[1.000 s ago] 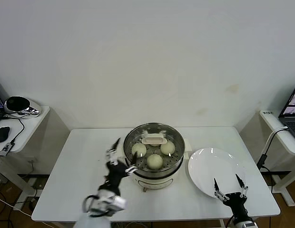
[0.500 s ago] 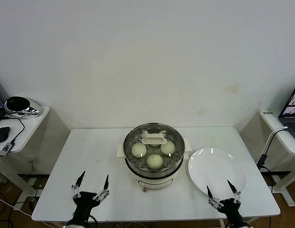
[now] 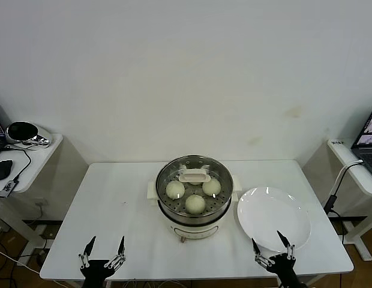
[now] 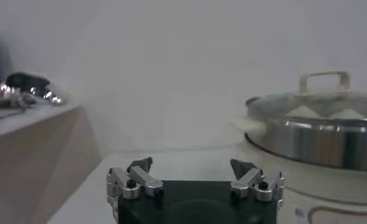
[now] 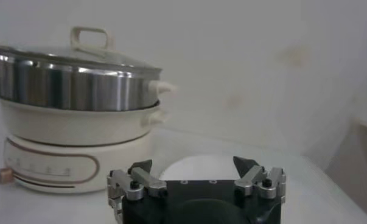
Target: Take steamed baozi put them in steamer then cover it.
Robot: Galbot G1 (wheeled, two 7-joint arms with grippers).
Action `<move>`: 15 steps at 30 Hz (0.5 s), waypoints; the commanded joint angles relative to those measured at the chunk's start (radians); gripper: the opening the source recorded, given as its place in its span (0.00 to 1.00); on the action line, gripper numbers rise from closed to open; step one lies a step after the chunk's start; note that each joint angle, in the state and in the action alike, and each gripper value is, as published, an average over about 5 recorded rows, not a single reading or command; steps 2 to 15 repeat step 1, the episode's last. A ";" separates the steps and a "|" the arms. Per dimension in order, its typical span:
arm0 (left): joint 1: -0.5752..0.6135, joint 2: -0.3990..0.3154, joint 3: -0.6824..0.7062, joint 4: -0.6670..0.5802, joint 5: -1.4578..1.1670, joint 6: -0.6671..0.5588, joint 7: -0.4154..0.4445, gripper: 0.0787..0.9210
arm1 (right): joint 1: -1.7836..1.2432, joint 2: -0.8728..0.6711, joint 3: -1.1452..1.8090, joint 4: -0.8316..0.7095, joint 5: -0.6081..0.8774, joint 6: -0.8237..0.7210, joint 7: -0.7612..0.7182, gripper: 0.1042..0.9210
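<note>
At desk (image 3: 114,198) centre in the head view, the steamer (image 3: 195,216) holds three visible baozi (image 3: 195,204) under the cover (image 3: 194,176); a plate (image 3: 273,218) lies beside it. Left claw (image 3: 103,255) and right claw (image 3: 271,248) sit at the near edge, fingers apart, empty. Left wrist view: claw (image 4: 192,171) spread, steamer (image 4: 317,143) ahead. Right wrist view: claw (image 5: 195,172) spread, steamer (image 5: 73,109) covered.

The cover's (image 3: 194,175) handle hides a fourth baozi; both arms are cut off below.
</note>
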 commanded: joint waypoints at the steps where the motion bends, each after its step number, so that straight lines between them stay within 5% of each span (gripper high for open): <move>1: 0.037 -0.007 -0.029 0.034 -0.053 -0.019 0.017 0.88 | -0.030 -0.012 -0.023 0.032 0.021 -0.030 0.007 0.88; 15: 0.037 -0.007 -0.029 0.034 -0.053 -0.019 0.017 0.88 | -0.030 -0.012 -0.023 0.032 0.021 -0.030 0.007 0.88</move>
